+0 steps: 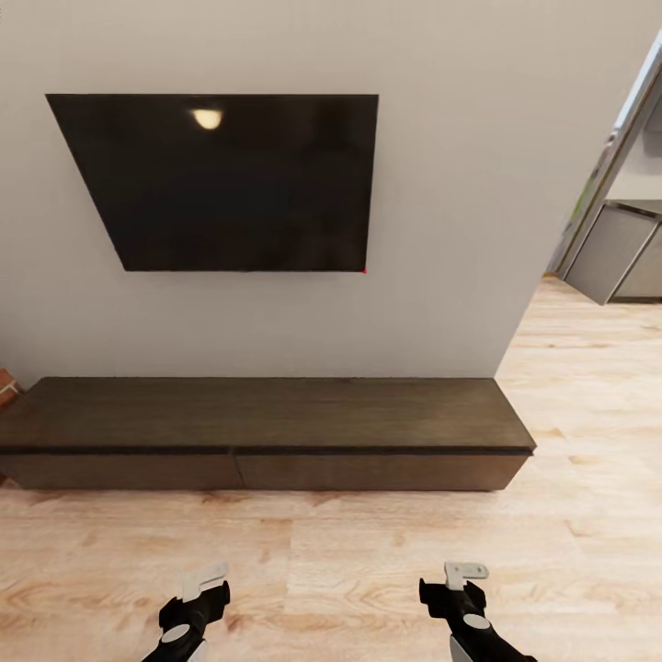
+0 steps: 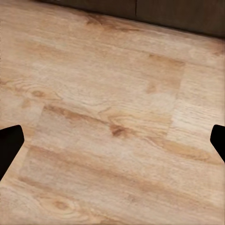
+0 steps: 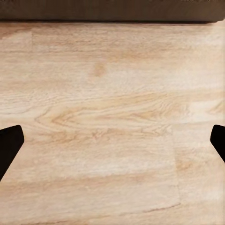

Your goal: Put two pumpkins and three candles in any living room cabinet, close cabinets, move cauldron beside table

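Observation:
The long, low dark brown cabinet (image 1: 267, 414) stands against the wall straight ahead, and both of its plain fronts look closed. Its lower front also edges the left wrist view (image 2: 140, 9) and the right wrist view (image 3: 112, 9). My left gripper (image 1: 204, 581) and right gripper (image 1: 464, 572) hover over the wood floor a short way in front of the cabinet. Both are open and hold nothing, with their dark fingertips (image 2: 9, 145) (image 3: 9, 145) far apart. The pumpkins, candles, cauldron and table are out of view.
A black TV (image 1: 221, 179) hangs on the wall above the cabinet. Light wood floor (image 1: 368, 542) lies between me and the cabinet. At the right, past the wall's corner, stand grey kitchen cabinets (image 1: 616, 253). A small brownish object (image 1: 7, 386) peeks in at the left edge.

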